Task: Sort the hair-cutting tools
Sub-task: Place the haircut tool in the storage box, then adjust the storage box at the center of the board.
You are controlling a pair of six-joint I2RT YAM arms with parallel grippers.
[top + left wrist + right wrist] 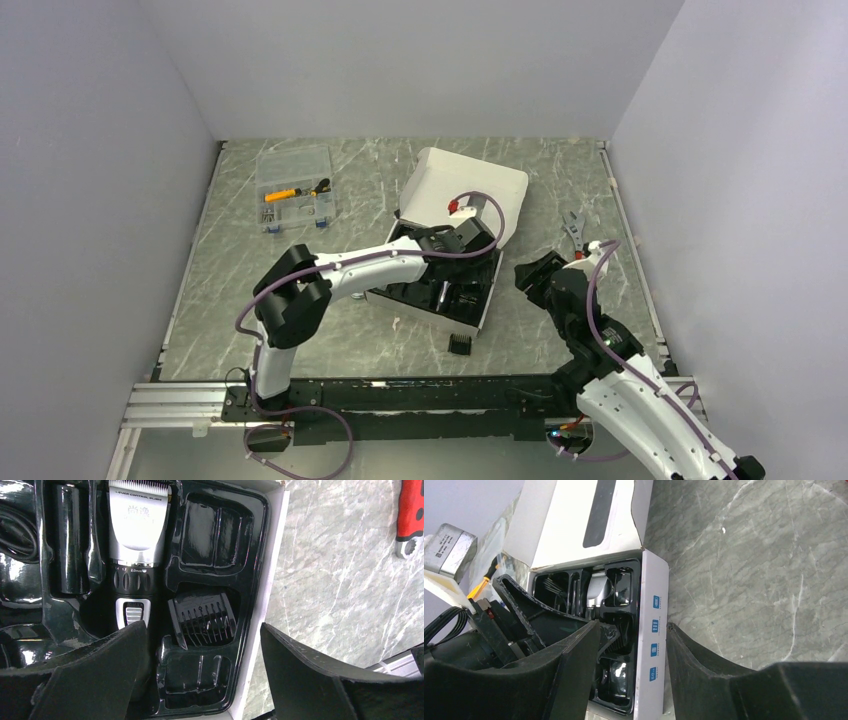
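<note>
Got left gripper (201, 631) gaping empty over the comb attachment (205, 620), right gripper (633, 625) half-open, empty. Could knock the clipper (136, 545) at 10 o'clock: tight tray (256, 555).

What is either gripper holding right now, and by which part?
Nothing. The left gripper stands open above the comb attachment, which lies in the tray; the right gripper is open and empty.
</note>
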